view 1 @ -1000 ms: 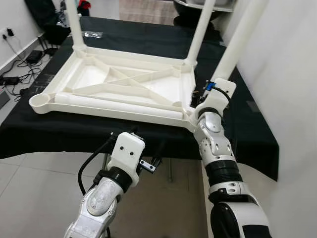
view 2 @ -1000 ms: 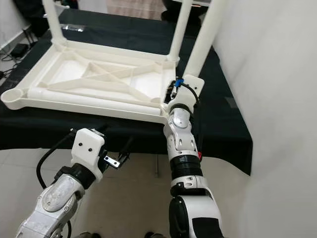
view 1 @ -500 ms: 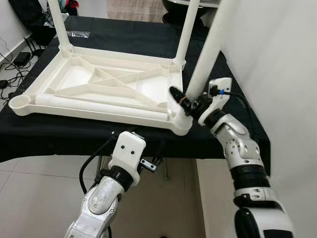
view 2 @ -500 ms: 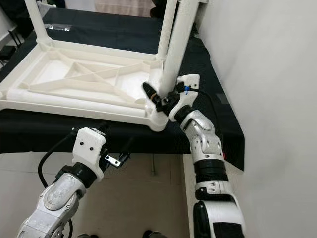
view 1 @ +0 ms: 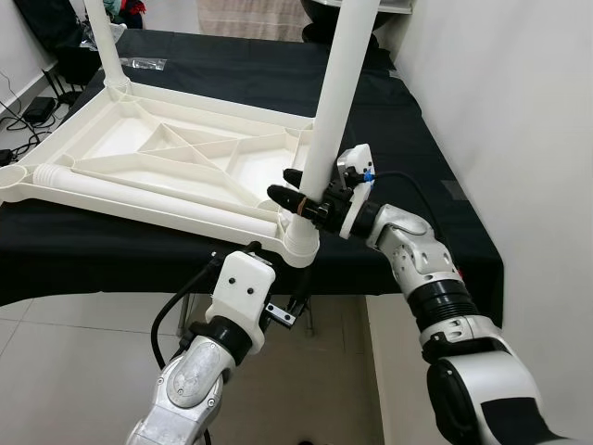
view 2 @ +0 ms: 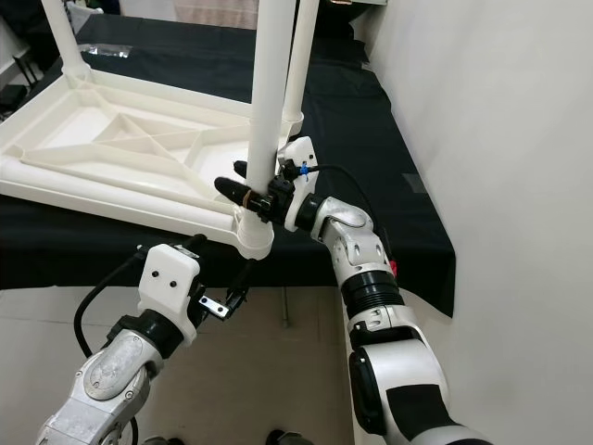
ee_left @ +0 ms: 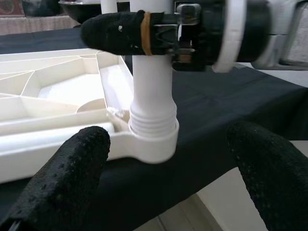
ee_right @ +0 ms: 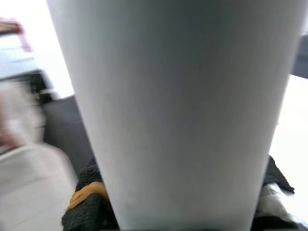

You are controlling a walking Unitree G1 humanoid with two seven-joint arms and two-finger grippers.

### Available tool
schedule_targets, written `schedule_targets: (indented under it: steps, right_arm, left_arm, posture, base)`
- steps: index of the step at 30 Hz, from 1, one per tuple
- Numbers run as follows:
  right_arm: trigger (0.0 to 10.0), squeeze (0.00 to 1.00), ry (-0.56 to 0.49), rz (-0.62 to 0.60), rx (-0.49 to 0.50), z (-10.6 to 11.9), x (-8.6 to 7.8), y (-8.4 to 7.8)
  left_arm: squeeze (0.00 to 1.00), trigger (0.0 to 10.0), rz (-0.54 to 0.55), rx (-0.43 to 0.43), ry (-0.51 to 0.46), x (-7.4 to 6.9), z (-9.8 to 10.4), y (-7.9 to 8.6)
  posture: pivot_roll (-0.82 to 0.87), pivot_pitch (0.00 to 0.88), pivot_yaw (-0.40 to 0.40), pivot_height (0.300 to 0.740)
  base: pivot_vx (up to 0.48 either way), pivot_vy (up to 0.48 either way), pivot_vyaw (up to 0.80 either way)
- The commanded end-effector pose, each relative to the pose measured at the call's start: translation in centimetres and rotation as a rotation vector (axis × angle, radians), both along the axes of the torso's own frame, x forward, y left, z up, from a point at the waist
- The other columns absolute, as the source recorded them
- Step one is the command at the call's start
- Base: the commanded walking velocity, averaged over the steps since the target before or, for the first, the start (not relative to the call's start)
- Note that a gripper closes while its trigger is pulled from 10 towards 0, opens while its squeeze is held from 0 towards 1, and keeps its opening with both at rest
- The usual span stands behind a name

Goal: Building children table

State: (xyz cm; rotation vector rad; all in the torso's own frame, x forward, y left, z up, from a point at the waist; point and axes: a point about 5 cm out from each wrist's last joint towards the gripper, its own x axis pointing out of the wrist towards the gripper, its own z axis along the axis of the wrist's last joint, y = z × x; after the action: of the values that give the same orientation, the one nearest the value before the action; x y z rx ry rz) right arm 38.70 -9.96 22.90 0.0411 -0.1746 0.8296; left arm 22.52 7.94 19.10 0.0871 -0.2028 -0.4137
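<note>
The white plastic children's table [view 1: 167, 148] lies upside down on a black-covered bench. At its near right corner a white leg [view 1: 334, 93] stands upright in the round socket [view 1: 301, 243]. My right gripper [view 1: 296, 197] reaches in from the right and is shut on this leg just above the socket; its black fingers [ee_left: 120, 32] hug the tube. My left gripper [ee_left: 166, 173] hangs open below the bench edge, facing the socket and touching nothing. Two more legs [view 2: 304, 56] [view 1: 104, 42] stand at the far corners.
A white tube [view 1: 157, 193] lies along the table's near rim, ending by an empty corner socket [view 1: 9, 176]. The black cloth [view 1: 408, 176] drops off at the bench's front edge. A white wall [view 1: 519, 139] runs close on the right. Cables [view 1: 28, 111] lie on the floor at left.
The whole view has shifted, so the camera moved. My right arm has swung from below the corner to the leg's right side, and its fingers have closed around the leg. The left arm has held still.
</note>
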Motion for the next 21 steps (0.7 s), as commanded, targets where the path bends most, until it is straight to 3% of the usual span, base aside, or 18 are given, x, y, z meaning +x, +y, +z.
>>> schedule_targets:
  steps: [1,4,5,7,8,9,10,11,13,15,19,20,21]
  right_arm:
    - [0.0,0.0,0.031,-0.151,0.015,-0.3,0.7,-1.1]
    - [0.0,0.0,0.08,-0.505,0.013,-1.6,1.3,-3.7]
    - [0.0,0.0,0.08,-0.505,0.013,-1.6,1.3,-3.7]
    - [0.0,0.0,0.12,-0.724,0.009,-2.4,1.1,-5.2]
    - [0.0,0.0,0.132,-0.808,0.018,-2.7,0.9,-5.4]
    - [0.0,0.0,0.132,-0.808,0.018,-2.7,0.9,-5.4]
    - [0.0,0.0,0.206,-1.0,0.069,-3.6,-0.1,-5.2]
    - [0.0,0.0,0.206,-1.0,0.069,-3.6,-0.1,-5.2]
    - [0.0,0.0,0.268,-1.155,0.122,-4.2,-1.0,-5.1]
    - [0.0,0.0,0.284,-1.211,0.143,-4.4,-1.3,-5.0]
    - [0.4,0.0,0.297,-1.208,0.193,-4.2,-1.2,-3.6]
    - [10.0,0.0,0.296,-1.185,0.208,-4.0,-1.1,-3.0]
    - [10.0,0.0,0.268,-1.127,0.219,-3.5,-0.8,-2.2]
  left_arm:
    - [0.0,10.0,-0.01,-0.002,-0.007,-0.3,0.0,-0.2]
    - [0.0,10.0,-0.015,0.003,-0.012,-0.2,0.1,-0.2]
    - [0.0,10.0,-0.015,0.003,-0.012,-0.2,0.1,-0.2]
    - [0.0,10.0,-0.012,0.005,-0.013,-0.1,0.1,0.0]
    - [0.0,10.0,-0.01,0.006,-0.013,-0.1,0.1,0.0]
    - [0.0,10.0,-0.01,0.006,-0.013,-0.1,0.1,0.0]
    - [0.0,10.0,-0.017,0.006,-0.015,-0.1,0.1,-0.2]
    - [0.0,10.0,-0.017,0.006,-0.015,-0.1,0.1,-0.2]
    - [0.0,10.0,-0.024,0.011,-0.018,-0.1,0.0,-0.4]
    - [0.0,10.0,-0.026,0.014,-0.02,-0.1,0.0,-0.4]
    - [0.0,10.0,-0.024,0.016,-0.021,-0.1,0.1,-0.4]
    - [0.0,10.0,-0.022,0.016,-0.021,-0.1,0.1,-0.4]
    - [0.0,10.0,-0.02,0.017,-0.021,-0.1,0.1,-0.3]
  posture:
    - [0.11,0.17,-0.13,0.74]
    - [0.12,0.164,-0.13,0.74]
    - [0.12,0.164,-0.13,0.74]
    - [0.11,0.162,-0.126,0.74]
    - [0.11,0.16,-0.123,0.74]
    - [0.11,0.16,-0.123,0.74]
    - [0.11,0.157,-0.119,0.74]
    - [0.11,0.157,-0.119,0.74]
    - [0.11,0.155,-0.121,0.74]
    - [0.11,0.155,-0.121,0.74]
    - [0.12,0.155,-0.12,0.74]
    - [0.12,0.155,-0.12,0.74]
    - [0.12,0.156,-0.124,0.74]
  base:
    - [0.0,0.0,0.0]
    - [0.0,0.0,0.0]
    - [0.0,0.0,0.0]
    - [0.0,0.0,0.0]
    - [0.0,0.0,0.0]
    - [0.0,0.0,0.0]
    - [0.0,0.0,0.0]
    - [0.0,0.0,0.0]
    - [0.0,0.0,0.0]
    - [0.0,0.0,0.0]
    - [0.0,0.0,0.0]
    - [0.0,0.0,0.0]
    - [0.0,0.0,0.0]
